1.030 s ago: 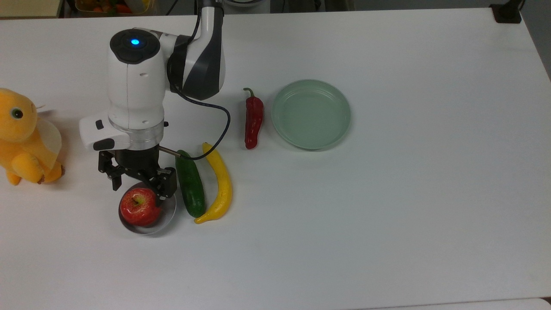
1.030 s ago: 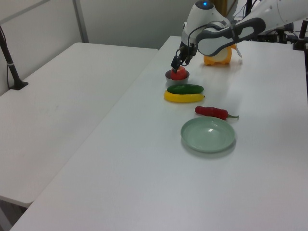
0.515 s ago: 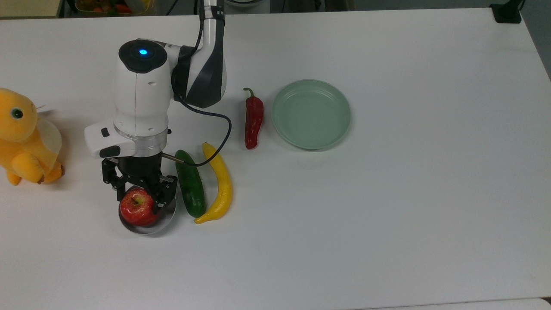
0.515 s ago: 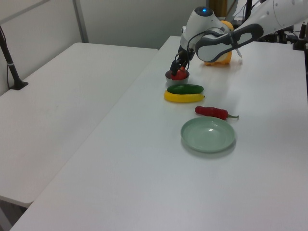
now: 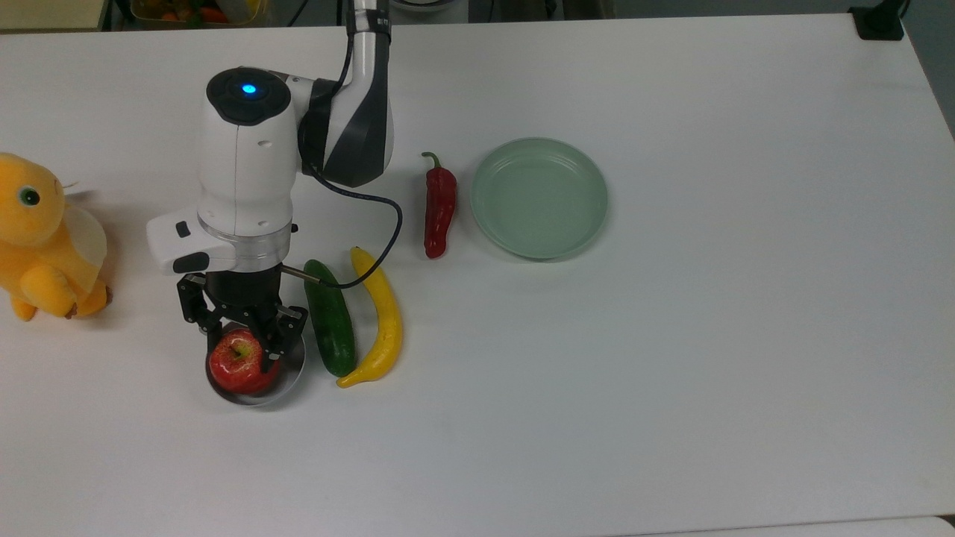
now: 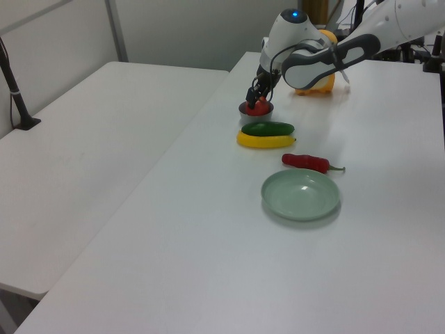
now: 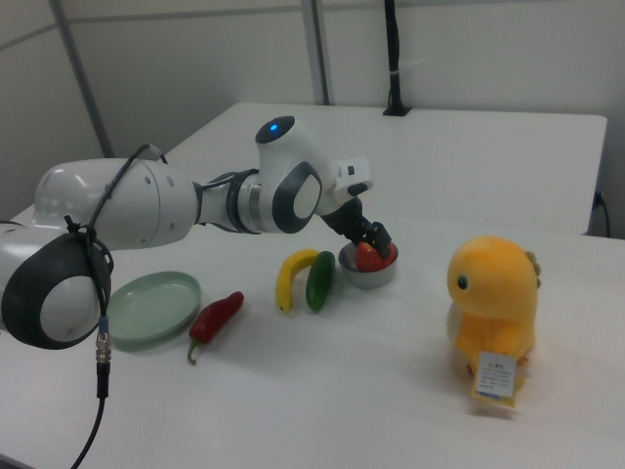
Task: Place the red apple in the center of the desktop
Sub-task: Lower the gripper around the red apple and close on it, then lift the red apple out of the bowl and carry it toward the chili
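Observation:
The red apple (image 5: pixel 237 365) (image 6: pixel 259 108) (image 7: pixel 368 257) sits in a small metal bowl (image 5: pixel 292 371) (image 7: pixel 368 278) near the top view's left side of the white desktop (image 5: pixel 634 373). My gripper (image 5: pixel 242 337) (image 6: pixel 256 95) (image 7: pixel 372 240) reaches down over the bowl. Its two black fingers press against the apple's sides, shut on it. The apple's lower part is hidden by the bowl's wall in the left and right views.
A green cucumber (image 5: pixel 329 318) and a yellow banana (image 5: pixel 381 319) lie just to the bowl's right in the top view. Farther right lie a red chili pepper (image 5: pixel 439 205) and an empty pale green plate (image 5: pixel 539 198). A yellow plush toy (image 5: pixel 41 239) stands at the top view's left edge.
The gripper came down over the apple. Then the arm held still and the fingers drew in against the apple's sides. The apple stays in the bowl.

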